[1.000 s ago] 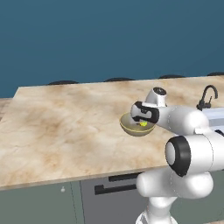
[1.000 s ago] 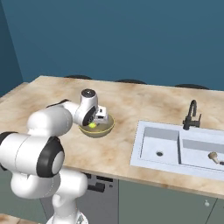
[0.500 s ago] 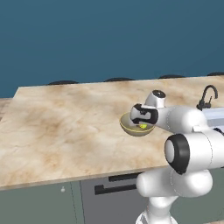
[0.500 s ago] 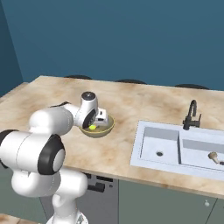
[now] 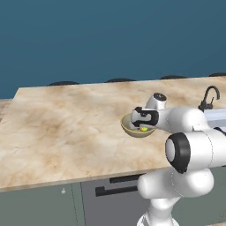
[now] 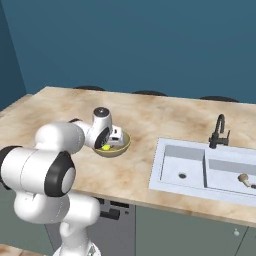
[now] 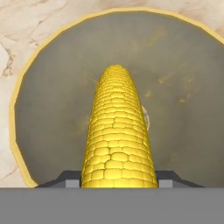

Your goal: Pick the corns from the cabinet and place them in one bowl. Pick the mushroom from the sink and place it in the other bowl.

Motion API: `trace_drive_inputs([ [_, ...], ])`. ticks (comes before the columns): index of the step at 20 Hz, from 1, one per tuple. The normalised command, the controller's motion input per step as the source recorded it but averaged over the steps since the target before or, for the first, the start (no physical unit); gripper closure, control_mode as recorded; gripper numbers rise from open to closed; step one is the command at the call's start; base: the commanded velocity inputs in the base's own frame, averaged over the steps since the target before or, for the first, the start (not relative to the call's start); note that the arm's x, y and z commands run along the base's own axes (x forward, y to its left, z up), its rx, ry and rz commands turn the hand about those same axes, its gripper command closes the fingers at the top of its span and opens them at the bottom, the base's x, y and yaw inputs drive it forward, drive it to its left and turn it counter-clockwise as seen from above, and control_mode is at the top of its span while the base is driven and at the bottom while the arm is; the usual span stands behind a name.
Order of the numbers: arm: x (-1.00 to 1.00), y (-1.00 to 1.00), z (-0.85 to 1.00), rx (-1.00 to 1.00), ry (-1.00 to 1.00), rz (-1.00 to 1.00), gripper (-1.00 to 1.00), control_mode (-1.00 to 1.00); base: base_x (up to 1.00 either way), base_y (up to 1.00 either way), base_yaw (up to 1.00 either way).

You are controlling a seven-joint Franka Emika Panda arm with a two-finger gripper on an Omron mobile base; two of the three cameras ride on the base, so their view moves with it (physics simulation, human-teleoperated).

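Barely anything moves; our claw (image 7: 118,183) stays clamped mid-cob on stiff, bumpy, light corn (image 7: 117,135) over the tan bowl (image 7: 26,100), centre frame.

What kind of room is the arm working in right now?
A kitchen, by the look of it: a marbled tan counter with a two-basin sink and a black curved tap, and grey-green drawers beneath. The gripper holds a corn cob over a tan bowl.

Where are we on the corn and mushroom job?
Done: nothing sits in the tan bowl yet. In hand: gripper shut on a corn cob, poised over that bowl. Left: release it; mushroom lies in the sink.
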Motion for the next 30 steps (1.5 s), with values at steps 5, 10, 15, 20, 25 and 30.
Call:
trace_drive_inputs([
  [5,0.02,0.0,-0.08,0.0,0.0,0.0,1.0,-1.0,0.0,0.0,0.0],
  [10,0.03,0.0,-0.07,0.0,0.0,0.0,1.0,-1.0,0.0,0.0,0.0],
  [15,0.02,0.0,-0.07,0.0,0.0,0.0,1.0,-1.0,0.0,0.0,0.0],
  [20,0.02,0.0,-0.07,0.0,0.0,0.0,1.0,-1.0,0.0,0.0,0.0],
  [25,0.05,0.0,-0.07,0.0,0.0,0.0,1.0,-1.0,0.0,0.0,0.0],
  [30,0.05,0.0,-0.03,0.0,0.01,0.0,1.0,-1.0,0.0,0.0,0.0],
])
